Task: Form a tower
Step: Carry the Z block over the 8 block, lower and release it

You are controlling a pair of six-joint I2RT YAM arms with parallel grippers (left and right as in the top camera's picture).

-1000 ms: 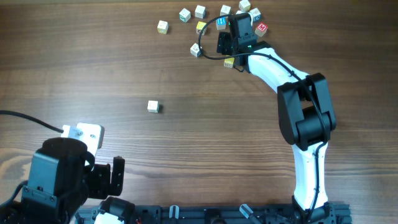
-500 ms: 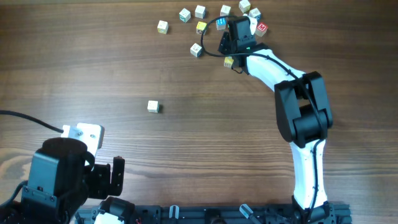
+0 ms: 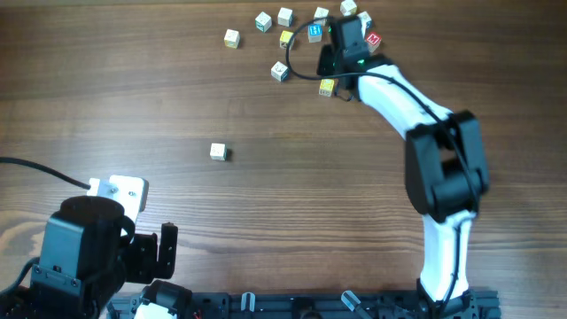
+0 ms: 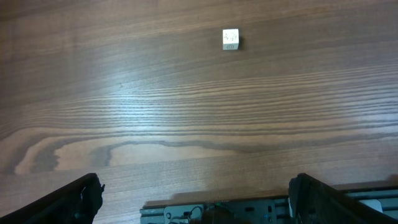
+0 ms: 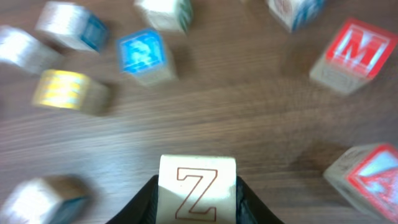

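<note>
Your right gripper point(image 5: 197, 204) has just clamped onto the Z cube point(image 5: 197, 177); block secured, so stacking may begin. Left gripper point(image 4: 196, 199) idles wide open.

From overhead I counted twelve letter cubes point(image 3: 232, 38) on the worktop point(image 3: 266, 204): eleven gathered near the far edge and one lone cube point(image 3: 218, 152) well apart. Two showed yellow tops, one bright blue, one red. The right wrist view gave me ten cubes, some blurred: two red-faced, one yellow, one Z cube point(image 5: 197, 190). Two arms stood there, the left arm point(image 3: 80, 257) and the right arm point(image 3: 443, 168).
</note>
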